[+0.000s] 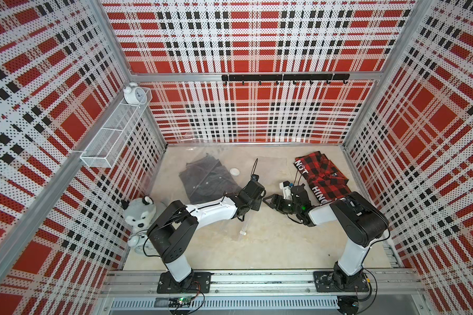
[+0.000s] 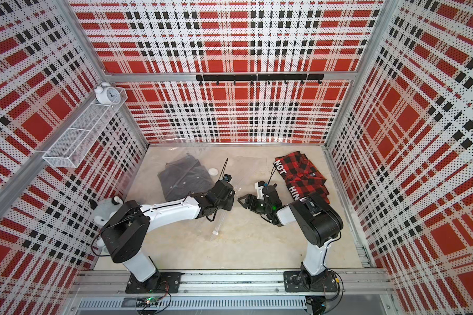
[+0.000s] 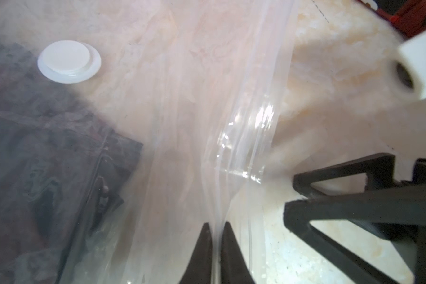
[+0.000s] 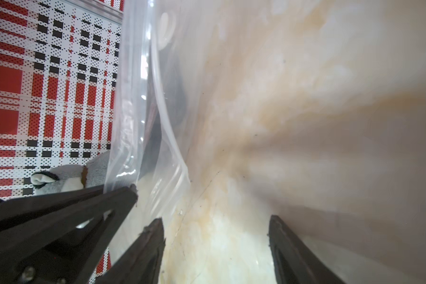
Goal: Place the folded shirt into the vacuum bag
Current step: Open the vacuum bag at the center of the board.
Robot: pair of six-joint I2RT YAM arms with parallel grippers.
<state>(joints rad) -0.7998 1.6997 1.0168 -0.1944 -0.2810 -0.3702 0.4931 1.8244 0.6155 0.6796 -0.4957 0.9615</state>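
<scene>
The vacuum bag (image 1: 246, 163) (image 3: 182, 123) lies clear and crinkly over the table's left and middle. Its round white valve (image 1: 234, 171) (image 3: 69, 61) faces up, and its small white slider clip (image 1: 243, 233) lies nearer the arms. A dark grey garment (image 1: 208, 180) (image 3: 47, 172) shows through the plastic. The folded shirt (image 1: 322, 177), red-and-black checked, lies outside the bag at the right. My left gripper (image 1: 258, 206) (image 3: 217, 226) is shut on the bag's open edge. My right gripper (image 1: 266, 201) (image 4: 214, 221) faces it, open, with only bare table between its fingers and the bag's edge (image 4: 158, 123) beside one.
A grey plush husky (image 1: 139, 215) and a white alarm clock (image 1: 137, 242) sit in the near-left corner. A white wire shelf (image 1: 115, 133) holding another clock (image 1: 133, 94) hangs on the left wall. A black hook rail (image 1: 284, 77) runs along the back wall.
</scene>
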